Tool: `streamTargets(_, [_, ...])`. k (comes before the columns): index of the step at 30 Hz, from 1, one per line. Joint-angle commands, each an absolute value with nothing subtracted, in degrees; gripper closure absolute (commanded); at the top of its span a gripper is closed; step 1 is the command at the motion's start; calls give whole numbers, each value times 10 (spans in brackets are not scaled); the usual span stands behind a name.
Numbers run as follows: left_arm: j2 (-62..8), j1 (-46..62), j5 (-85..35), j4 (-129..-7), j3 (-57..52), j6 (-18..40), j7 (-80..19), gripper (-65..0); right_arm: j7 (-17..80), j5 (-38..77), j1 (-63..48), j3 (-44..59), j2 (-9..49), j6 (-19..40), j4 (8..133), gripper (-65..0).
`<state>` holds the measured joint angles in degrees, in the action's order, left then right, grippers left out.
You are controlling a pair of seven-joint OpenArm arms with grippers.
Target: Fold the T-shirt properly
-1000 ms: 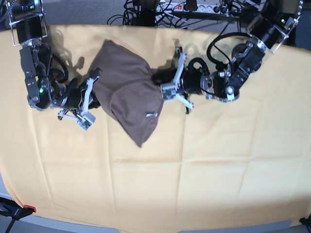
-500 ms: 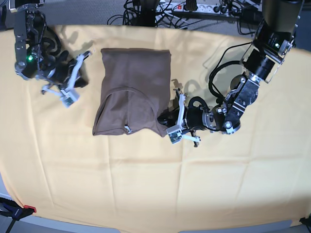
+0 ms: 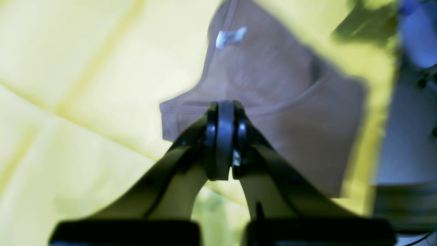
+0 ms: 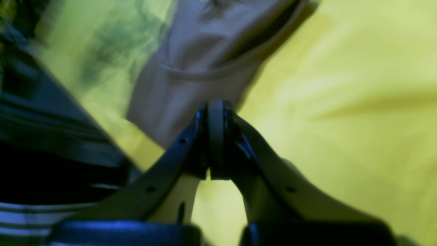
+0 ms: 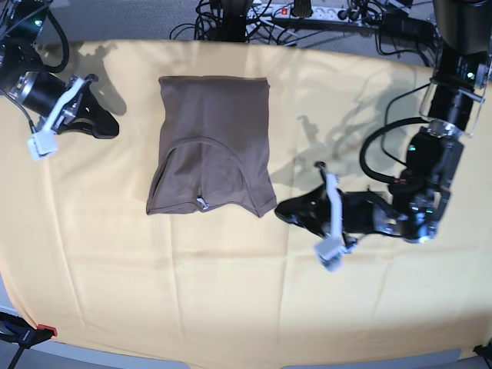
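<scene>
T-shirt [image 5: 211, 150] folded on yellow cloth [image 5: 231, 292]; both pincers closed, empty, clear.

Folded taupe-brown T-shirt [image 5: 211, 146] lies flat, neckline up

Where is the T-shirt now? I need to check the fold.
In the base view the T-shirt lies folded on the yellow cloth, upper centre-left, between both claws and touching neither.
</scene>
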<state>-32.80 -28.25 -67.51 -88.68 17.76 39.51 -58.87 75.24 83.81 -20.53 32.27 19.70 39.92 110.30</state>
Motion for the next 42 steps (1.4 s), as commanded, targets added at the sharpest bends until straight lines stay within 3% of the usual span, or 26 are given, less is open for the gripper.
streamTargets(1, [-341, -276, -710, -904, 149, 400, -600, 0, 772, 850, -209, 333, 206, 400, 1113, 0])
streamTargets(7, [-376, -128, -813, -992, 4, 400, -699, 0, 796, 850, -277, 375, 206, 400, 1162, 0])
streamTargets(15, [-403, 142, -820, -1175, -183, 387, -759, 0, 796, 850, -426, 451, 206, 400, 1283, 0])
streamTargets(23, [-398, 451, -842, -1293, -324, 377, -785, 0, 798, 850, -592, 465, 148, 400, 1286, 0])
streamTargets(27, [-361, 570, -789, -1279, -315, 400, -776, 0, 800, 850, -640, 456, 129, 400, 1246, 0])
streamTargets(32, [-314, 634, -717, -1196, -259, 400, -724, 0, 789, 850, -641, 403, 129, 400, 1144, 0])
streamTargets(37, [-276, 599, -658, -1049, -168, 400, -649, 0, 688, 715, -609, 337, 131, 400, 1013, 0])
streamTargets(42, [-218, 495, -564, -870, -109, 400, -575, 0, 574, 580, -522, 286, 132, 400, 851, 0])
